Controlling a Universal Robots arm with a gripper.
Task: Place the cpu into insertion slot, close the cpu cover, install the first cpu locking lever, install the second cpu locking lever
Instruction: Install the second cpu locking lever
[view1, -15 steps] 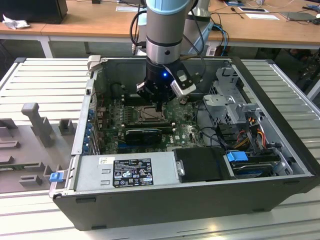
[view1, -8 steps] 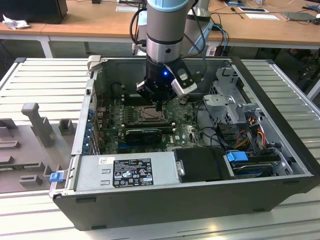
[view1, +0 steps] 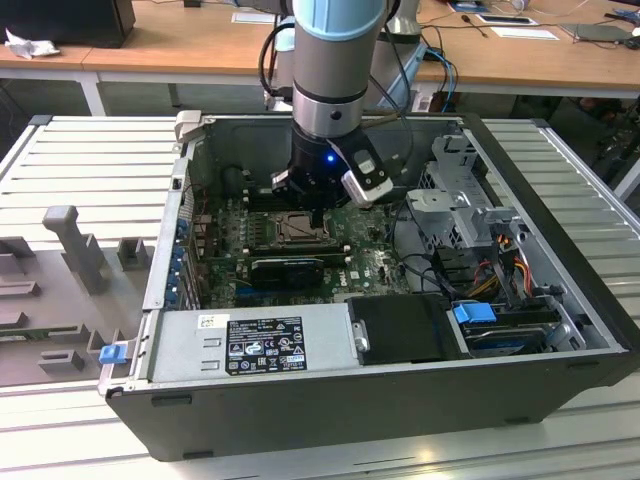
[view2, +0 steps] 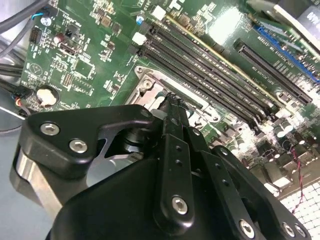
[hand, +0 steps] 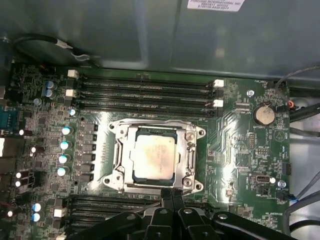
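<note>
The cpu (hand: 154, 157) is a pale silver-beige square lying flat in the insertion slot (hand: 116, 176). The cpu cover (hand: 188, 150), a silvery frame, lies down around it with the chip showing through its window. My gripper (hand: 172, 192) is shut, its black fingers pressed together with their tips at the edge of the socket's rim. In the second wrist view the gripper (view2: 173, 100) has its tips just over the socket's metal corner (view2: 148, 86). In the exterior view the gripper (view1: 318, 220) reaches down inside the open computer case to the socket (view1: 288, 229). I cannot make out the locking levers.
Long black memory slots (hand: 145, 90) run along one side of the socket, and more lie under my fingers. A coin cell (hand: 263, 115), capacitors (hand: 65, 145) and loose cables (hand: 300, 115) surround it. The case holds a black ribbed card (view1: 290, 268), a power supply (view1: 250, 340) and a drive cage (view1: 470, 205).
</note>
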